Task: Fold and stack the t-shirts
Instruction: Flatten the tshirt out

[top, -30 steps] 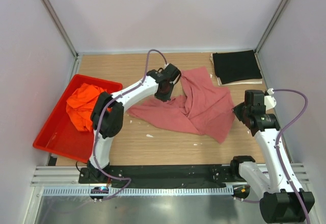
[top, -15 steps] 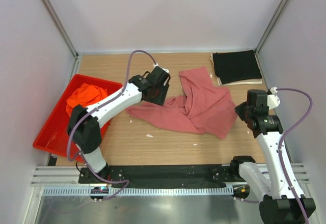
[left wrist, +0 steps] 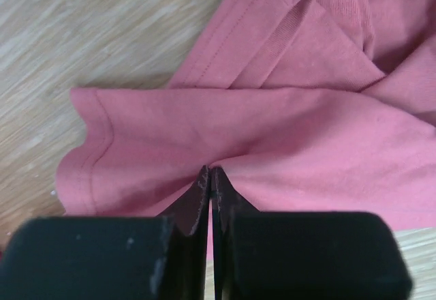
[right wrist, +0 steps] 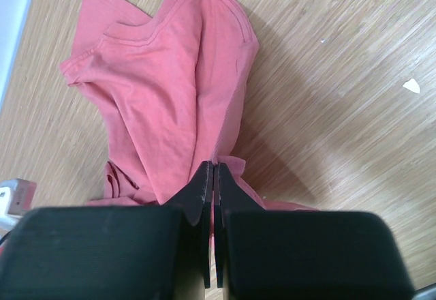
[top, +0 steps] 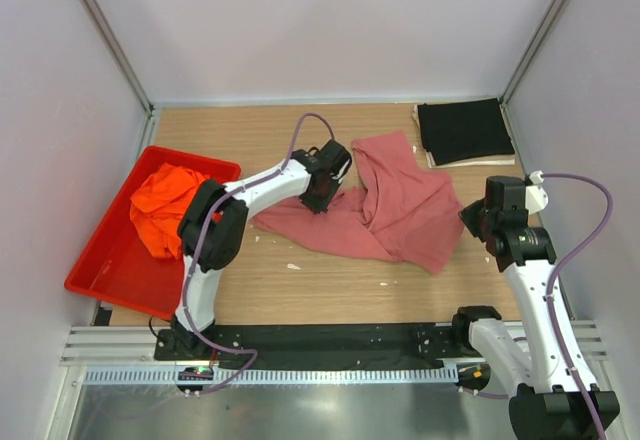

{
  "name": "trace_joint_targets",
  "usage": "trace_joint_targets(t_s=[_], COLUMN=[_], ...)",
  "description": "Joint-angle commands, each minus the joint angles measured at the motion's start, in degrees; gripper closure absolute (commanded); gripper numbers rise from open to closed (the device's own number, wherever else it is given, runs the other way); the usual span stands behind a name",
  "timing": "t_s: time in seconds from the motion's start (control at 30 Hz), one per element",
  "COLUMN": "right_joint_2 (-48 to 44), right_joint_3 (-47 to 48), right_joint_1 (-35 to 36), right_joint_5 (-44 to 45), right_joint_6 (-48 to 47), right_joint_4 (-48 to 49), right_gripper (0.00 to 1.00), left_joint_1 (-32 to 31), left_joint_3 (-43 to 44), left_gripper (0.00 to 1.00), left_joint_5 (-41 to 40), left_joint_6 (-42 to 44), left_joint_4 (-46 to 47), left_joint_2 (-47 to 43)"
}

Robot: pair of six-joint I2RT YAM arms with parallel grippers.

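Observation:
The rose-red t-shirt (top: 405, 210) lies crumpled and twisted on the middle of the wooden table. My left gripper (top: 322, 200) is shut on its left part; in the left wrist view the jaws (left wrist: 210, 172) pinch a fold of the shirt (left wrist: 272, 129) near a hem. My right gripper (top: 468, 220) is shut and empty above the table by the shirt's right edge; the right wrist view shows the cloth well below the closed tips (right wrist: 213, 167). The black t-shirt (top: 465, 130) lies folded flat at the back right. The orange t-shirt (top: 160, 200) is bunched in the red tray (top: 100, 270).
The red tray sits at the table's left edge. The black shirt rests on a pale sheet (top: 432, 160). Small white scraps (top: 292, 266) dot the wood in front of the rose-red shirt. White walls with metal posts enclose the table.
My left gripper swung out to the left, then came back right and closed on the shirt's left part. The shirt's left side has shifted slightly. The right arm has barely moved.

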Motion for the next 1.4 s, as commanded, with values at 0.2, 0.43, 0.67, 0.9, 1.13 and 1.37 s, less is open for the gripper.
trace_joint_targets(t_s=[0.2,0.43,0.67,0.9,1.13,1.37], right_joint_2=[1.57,0.25,-1.24,-3.17,-4.5,-3.53], right_joint_3=[2.17,1.56,-1.42,-3.71,-6.87,-7.76], right_joint_1=[-0.12,-0.03,-0.03,-0.03,-0.03,-0.12], right_joint_5=[2.55,3.53,-2.79,-7.63,-10.79,-11.68], right_joint_6=[-2.08,-5.07,-6.83,-7.0,-6.92,-8.67], right_joint_4=[-0.22,-3.21,-3.83,-2.6,-0.06,0.65], right_gripper=[0.99,0.99,0.99,0.99,0.99,0.99], left_joint_1=[-2.16,-10.15,-15.35,-7.01,-7.79,-8.05], left_joint_3=[0.65,-30.25,-26.29,-7.66,6.51,8.01], left_gripper=[1.0,0.95,0.51,0.42,0.45,0.47], left_joint_5=[-10.1,-4.32,-17.38,-20.75,-22.07,-23.65], left_joint_6=[-12.61,-32.56,-44.18,-40.76,-43.12,-49.02], left_joint_4=[-6.0,-1.18,-20.29,-21.56,-24.54,-24.98], left_joint_2=[-16.57,-28.11,-26.7,-20.91,-5.88,0.36])
